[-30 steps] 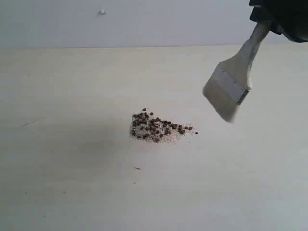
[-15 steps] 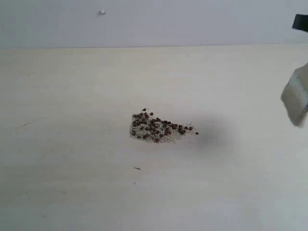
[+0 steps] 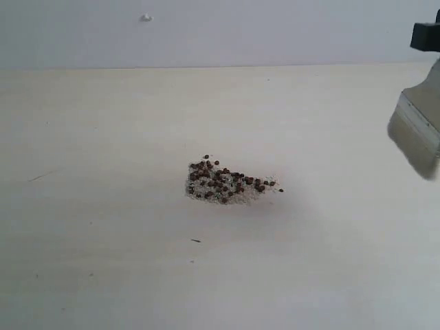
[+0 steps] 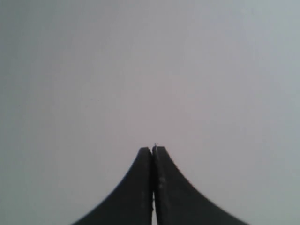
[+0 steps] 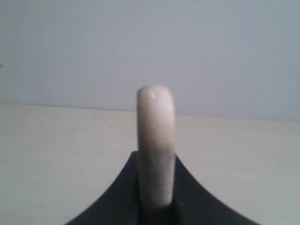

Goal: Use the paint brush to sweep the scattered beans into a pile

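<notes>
The beans [image 3: 223,181] lie in one small dark reddish-brown cluster on whitish crumbs at the middle of the pale table [image 3: 103,206]. The paint brush [image 3: 417,130] hangs above the table at the far right edge of the exterior view, where only its bristles, ferrule and the wide lower part of its handle show. My right gripper [image 5: 156,157] is shut on the brush's light wooden handle [image 5: 155,136], whose rounded end sticks out past the fingers. A black part of that arm [image 3: 426,36] shows at the top right. My left gripper [image 4: 152,149] is shut on nothing and faces a blank grey surface.
A grey wall [image 3: 206,31] runs along the table's far edge, with a small white knob [image 3: 146,17] on it. A tiny dark speck [image 3: 196,240] lies on the table in front of the bean cluster.
The brush has swung from beside the beans out to the right edge, rising, then dipped back in slightly. The beans have not moved.
</notes>
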Tool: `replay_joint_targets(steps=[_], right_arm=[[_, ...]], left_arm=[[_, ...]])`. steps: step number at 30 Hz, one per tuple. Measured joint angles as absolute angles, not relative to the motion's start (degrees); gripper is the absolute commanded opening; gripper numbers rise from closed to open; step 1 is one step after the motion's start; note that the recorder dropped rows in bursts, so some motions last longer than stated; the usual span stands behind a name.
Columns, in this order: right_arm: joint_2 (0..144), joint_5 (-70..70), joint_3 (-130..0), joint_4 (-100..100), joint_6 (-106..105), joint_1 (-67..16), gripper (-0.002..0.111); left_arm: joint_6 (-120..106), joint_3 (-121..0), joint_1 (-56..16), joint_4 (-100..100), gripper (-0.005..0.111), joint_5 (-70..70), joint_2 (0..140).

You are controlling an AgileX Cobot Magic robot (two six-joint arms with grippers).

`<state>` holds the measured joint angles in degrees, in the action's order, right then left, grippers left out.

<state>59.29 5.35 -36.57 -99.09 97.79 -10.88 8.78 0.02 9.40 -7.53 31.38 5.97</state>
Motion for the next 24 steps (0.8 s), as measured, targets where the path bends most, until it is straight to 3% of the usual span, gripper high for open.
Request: replay_joint_targets(steps=[14,24], right_arm=[[59.8,-4.5,-36.6,-99.7,66.8,-10.9,0.0],[61.5,21.8,-36.6,-99.1,54.7,-10.9,0.0]], left_arm=[[8.8,0.0,9.4,-7.5,0.0,31.4,6.0],[8.8,0.0,9.4,-7.5,0.0,31.4,6.0]])
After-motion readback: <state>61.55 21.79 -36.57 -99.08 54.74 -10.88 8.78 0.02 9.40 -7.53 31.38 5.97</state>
